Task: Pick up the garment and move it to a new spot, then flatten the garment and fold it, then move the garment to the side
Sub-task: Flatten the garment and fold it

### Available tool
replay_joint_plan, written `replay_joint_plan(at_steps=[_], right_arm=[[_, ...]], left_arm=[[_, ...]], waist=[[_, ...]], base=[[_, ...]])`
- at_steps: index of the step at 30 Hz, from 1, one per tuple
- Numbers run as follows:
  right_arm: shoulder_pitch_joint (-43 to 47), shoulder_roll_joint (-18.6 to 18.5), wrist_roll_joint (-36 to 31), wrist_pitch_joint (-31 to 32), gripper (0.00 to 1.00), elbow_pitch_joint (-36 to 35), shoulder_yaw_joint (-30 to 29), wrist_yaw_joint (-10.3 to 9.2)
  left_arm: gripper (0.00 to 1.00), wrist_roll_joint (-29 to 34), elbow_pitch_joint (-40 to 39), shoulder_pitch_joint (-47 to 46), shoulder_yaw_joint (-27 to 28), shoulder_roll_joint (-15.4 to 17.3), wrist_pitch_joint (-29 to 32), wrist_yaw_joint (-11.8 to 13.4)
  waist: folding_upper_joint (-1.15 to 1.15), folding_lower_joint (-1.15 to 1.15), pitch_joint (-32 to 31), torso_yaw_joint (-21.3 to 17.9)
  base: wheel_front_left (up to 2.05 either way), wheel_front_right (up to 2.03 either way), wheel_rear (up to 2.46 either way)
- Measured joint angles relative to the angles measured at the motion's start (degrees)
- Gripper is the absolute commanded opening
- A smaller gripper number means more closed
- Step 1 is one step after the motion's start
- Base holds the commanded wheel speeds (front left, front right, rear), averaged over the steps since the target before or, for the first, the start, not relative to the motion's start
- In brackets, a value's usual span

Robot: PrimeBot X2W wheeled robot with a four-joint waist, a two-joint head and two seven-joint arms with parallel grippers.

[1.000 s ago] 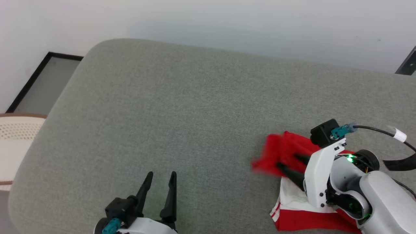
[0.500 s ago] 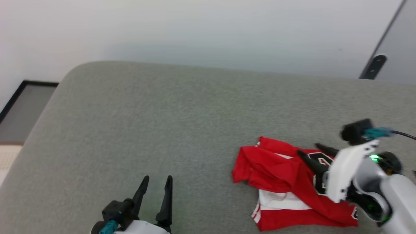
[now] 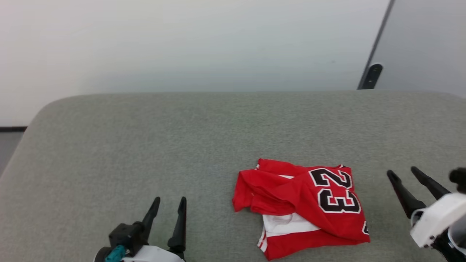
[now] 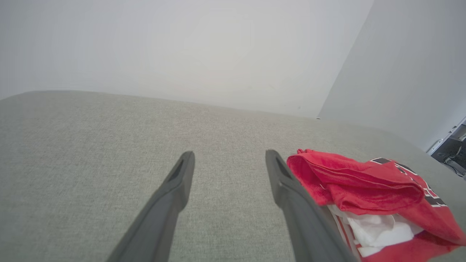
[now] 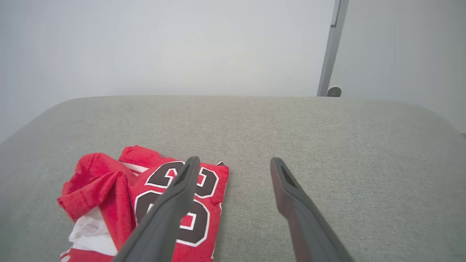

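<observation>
The garment [image 3: 302, 205], a red jersey with white trim and a black "23", lies in a loosely folded heap on the grey cushioned surface [image 3: 182, 138], right of centre. My right gripper [image 3: 403, 172] stands open to the right of it, apart from the cloth, nothing between its fingers. In the right wrist view the garment [image 5: 109, 193] lies left of the open right gripper [image 5: 235, 161]. My left gripper [image 3: 169, 201] is open at the lower left, empty. In the left wrist view the garment [image 4: 364, 189] sits just right of the open left gripper [image 4: 229, 154].
A pale wall runs behind the surface, with a dark door edge and fitting [image 3: 370, 74] at the upper right. The surface's rounded left corner [image 3: 40, 109] drops off toward the floor. Bare grey fabric lies left of and behind the garment.
My right gripper let go of the garment, opened and drew back to the right. The garment dropped into a folded heap with the "23" showing. The head camera has swung rightward.
</observation>
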Motion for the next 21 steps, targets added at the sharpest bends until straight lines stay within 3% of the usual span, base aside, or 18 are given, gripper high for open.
replay_joint_plan(at_steps=[8,21], right_arm=[[5.6,1.6,-2.0,-3.9,1.0,-2.8,-4.4,0.0],[18.1,6.8,-6.2,-3.5,1.0,-13.1,-12.4,0.0]], left_arm=[[1.0,1.6,-2.1,2.4,2.6,0.9,0.0,0.1],[1.0,3.7,-11.2,14.7,5.5,3.0,0.1,3.0]], waist=[[0.0,0.0,-1.1,-2.4],[0.0,0.0,-2.2,-1.7]], base=[[0.0,0.0,0.0],[0.0,0.0,0.0]])
